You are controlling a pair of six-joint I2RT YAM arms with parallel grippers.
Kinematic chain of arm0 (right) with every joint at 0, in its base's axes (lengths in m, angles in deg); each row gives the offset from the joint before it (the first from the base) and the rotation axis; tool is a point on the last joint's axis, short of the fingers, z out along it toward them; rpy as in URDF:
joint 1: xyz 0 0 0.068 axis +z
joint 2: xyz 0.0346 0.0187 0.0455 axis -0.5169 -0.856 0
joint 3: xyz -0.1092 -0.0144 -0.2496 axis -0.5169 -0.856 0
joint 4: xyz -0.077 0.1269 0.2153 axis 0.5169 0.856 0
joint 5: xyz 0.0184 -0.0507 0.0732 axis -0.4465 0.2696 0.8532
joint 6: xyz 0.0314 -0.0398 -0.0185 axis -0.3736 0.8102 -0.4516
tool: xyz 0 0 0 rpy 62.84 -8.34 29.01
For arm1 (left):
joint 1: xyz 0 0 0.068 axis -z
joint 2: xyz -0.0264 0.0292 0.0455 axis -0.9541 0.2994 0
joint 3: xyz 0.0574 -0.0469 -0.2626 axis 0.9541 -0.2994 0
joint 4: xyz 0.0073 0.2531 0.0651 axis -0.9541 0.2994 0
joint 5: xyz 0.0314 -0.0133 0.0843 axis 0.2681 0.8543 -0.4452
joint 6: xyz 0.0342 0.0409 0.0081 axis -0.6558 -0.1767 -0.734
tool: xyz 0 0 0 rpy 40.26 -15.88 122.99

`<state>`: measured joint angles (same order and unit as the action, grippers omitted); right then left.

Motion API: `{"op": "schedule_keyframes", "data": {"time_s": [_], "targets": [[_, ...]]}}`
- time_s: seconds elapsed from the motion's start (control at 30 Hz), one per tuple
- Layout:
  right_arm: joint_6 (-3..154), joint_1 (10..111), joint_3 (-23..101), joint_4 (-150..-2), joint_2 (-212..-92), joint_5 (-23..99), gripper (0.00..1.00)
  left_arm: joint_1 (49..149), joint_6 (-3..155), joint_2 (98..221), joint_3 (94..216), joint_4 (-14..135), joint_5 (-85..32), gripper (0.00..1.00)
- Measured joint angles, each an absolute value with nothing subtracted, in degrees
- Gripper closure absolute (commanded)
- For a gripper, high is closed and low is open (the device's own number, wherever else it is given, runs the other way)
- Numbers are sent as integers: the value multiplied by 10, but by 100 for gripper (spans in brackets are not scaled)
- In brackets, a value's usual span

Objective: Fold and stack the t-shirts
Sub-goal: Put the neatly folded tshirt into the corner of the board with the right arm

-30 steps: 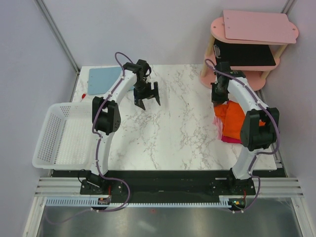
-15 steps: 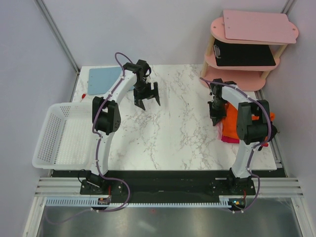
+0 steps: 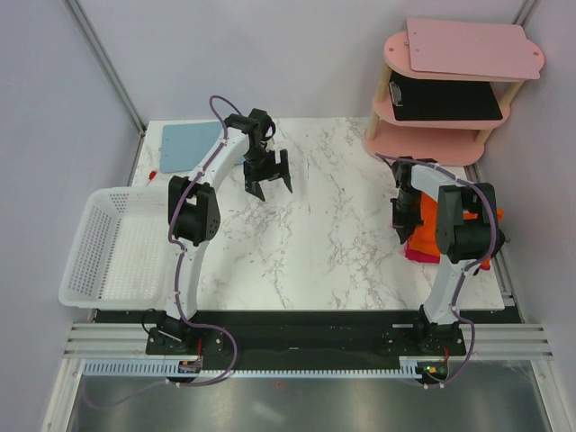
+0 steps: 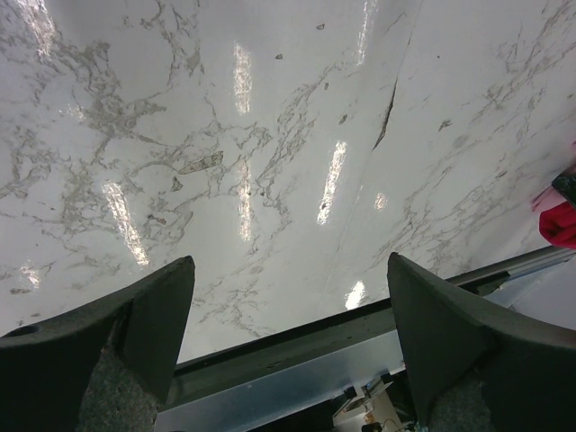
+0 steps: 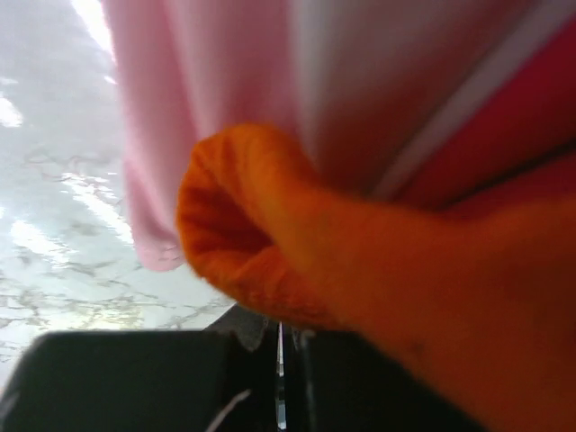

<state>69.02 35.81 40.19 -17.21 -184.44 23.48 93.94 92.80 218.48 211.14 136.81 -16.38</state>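
Observation:
The orange t-shirt (image 3: 425,223) lies bunched at the table's right edge on top of the magenta-pink t-shirt (image 3: 416,255). My right gripper (image 3: 404,214) is at the orange shirt's left edge, mostly hiding it. In the right wrist view a fold of the orange t-shirt (image 5: 360,261) sits right at my shut right gripper (image 5: 281,335), with pink cloth (image 5: 180,108) behind it. My left gripper (image 3: 267,184) hovers open over bare marble at the back middle of the table. Nothing is between its fingers (image 4: 290,263). A corner of magenta cloth (image 4: 562,220) shows at the left wrist view's right edge.
A white basket (image 3: 99,252) hangs off the table's left side. A light-blue clipboard (image 3: 189,144) lies at the back left. A pink shelf unit (image 3: 423,139) stands at the back right with a pale pink board (image 3: 468,47) on top.
My right gripper has moved toward the near side along the orange shirt's left edge, and the orange cloth has bunched up under the arm. The left arm has not moved.

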Motion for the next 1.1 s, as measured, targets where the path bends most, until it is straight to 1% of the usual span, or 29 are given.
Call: {"op": "schedule_keyframes", "data": {"time_s": [0.2,0.4,0.6,0.83,0.9,0.93,0.97,1.03,1.07,1.1], "targets": [[682,287,362,-170,-1820,229,100,939,928,2185,2111,1368,-163,6],[678,228,340,-160,-1813,177,100,941,928,2187,2111,1368,-162,6],[674,211,334,-151,-1813,134,100,943,928,2190,2111,1368,-158,6],[674,206,337,-144,-1812,133,99,944,928,2190,2111,1368,-158,4],[674,206,342,-140,-1804,139,92,944,928,2190,2111,1368,-158,2],[675,205,346,-137,-1798,141,87,944,928,2190,2111,1368,-158,1],[676,205,352,-135,-1791,145,74,944,928,2190,2111,1368,-158,0],[676,204,366,-133,-1772,152,63,944,927,2190,2111,1368,-159,0],[677,205,376,-133,-1763,156,54,944,927,2190,2111,1368,-161,0],[677,206,384,-134,-1757,160,53,944,927,2190,2111,1368,-163,0]]}}
